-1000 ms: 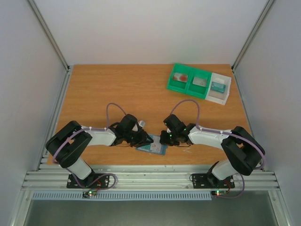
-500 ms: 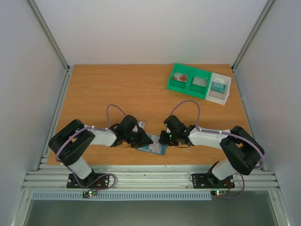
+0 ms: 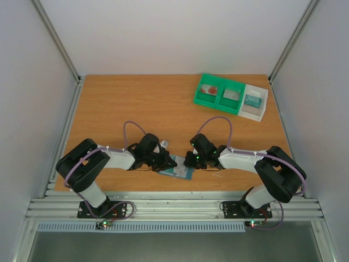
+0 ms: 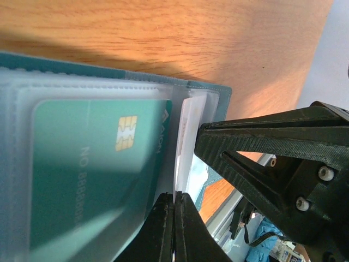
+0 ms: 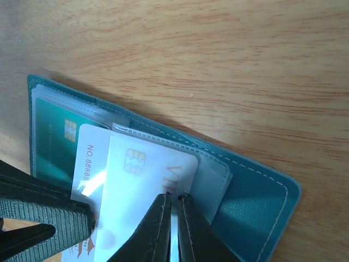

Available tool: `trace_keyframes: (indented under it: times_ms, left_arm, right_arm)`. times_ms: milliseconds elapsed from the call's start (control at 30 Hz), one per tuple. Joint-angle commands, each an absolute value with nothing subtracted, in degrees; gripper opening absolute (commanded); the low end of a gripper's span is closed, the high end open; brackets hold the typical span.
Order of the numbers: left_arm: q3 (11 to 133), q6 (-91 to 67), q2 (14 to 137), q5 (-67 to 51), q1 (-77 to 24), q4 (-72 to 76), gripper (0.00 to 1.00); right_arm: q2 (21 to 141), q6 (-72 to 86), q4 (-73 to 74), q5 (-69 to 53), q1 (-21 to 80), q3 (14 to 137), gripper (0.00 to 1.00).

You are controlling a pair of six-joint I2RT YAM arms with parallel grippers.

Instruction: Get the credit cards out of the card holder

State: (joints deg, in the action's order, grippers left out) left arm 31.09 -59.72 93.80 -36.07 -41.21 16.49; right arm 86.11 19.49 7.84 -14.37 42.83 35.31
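At 6 o'clock on the table (image 3: 136,109): the card holder (image 3: 177,170) lay open and flat between the two arms.
Left gripper (image 4: 173,215): fingers pressed together on an edge-on white card (image 4: 185,139). Which of the right wrist view's two white cards this was could not be told.
Right gripper (image 5: 172,204): fingers pinched the 3 o'clock edge of the white chip card (image 5: 142,191), which was partly out of its sleeve.
Beneath it: a numbered white card (image 5: 86,158), also partly out.
At the holder's 9 o'clock: a green chip card (image 5: 52,139), fully sleeved.
At the table's 1 o'clock: a red card (image 3: 209,89) lay in the green tray (image 3: 220,93).
Progress: one card looked already removed, and at least three remained.
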Motion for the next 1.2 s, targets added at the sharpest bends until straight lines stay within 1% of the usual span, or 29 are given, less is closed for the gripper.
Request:
trace_keyframes:
  times_ms: [0,500,633,800,967,1167]
  left_arm:
    - [30.94,-57.88,92.37,-34.21,-41.37,15.11,0.01]
    - [30.18,-55.34,84.03,-29.56,-40.47,6.71,0.00]
    - [31.62,-54.23,80.58,-25.76,-40.50,0.46,0.01]
    - [33.57,-53.90,74.47,-21.49,-40.52,-7.63,0.00]
    - [36.00,-53.60,67.81,-19.14,-40.47,-11.83,0.01]
    - [36.26,-57.47,59.94,-19.40,-40.52,-9.13,0.00]
  right_arm:
    - [88.25,19.87,9.31,-12.58,43.32,33.36,0.07]
    - [87.78,19.99,8.98,-12.80,43.31,33.35,0.07]
    - [86.53,20.37,9.00,-14.85,43.31,34.22,0.07]
    - [82.04,21.25,9.59,-17.58,43.33,35.80,0.09]
    - [75.85,23.53,8.21,-22.90,43.32,37.71,0.18]
    - [69.72,29.54,2.57,-27.12,43.33,38.27,0.33]
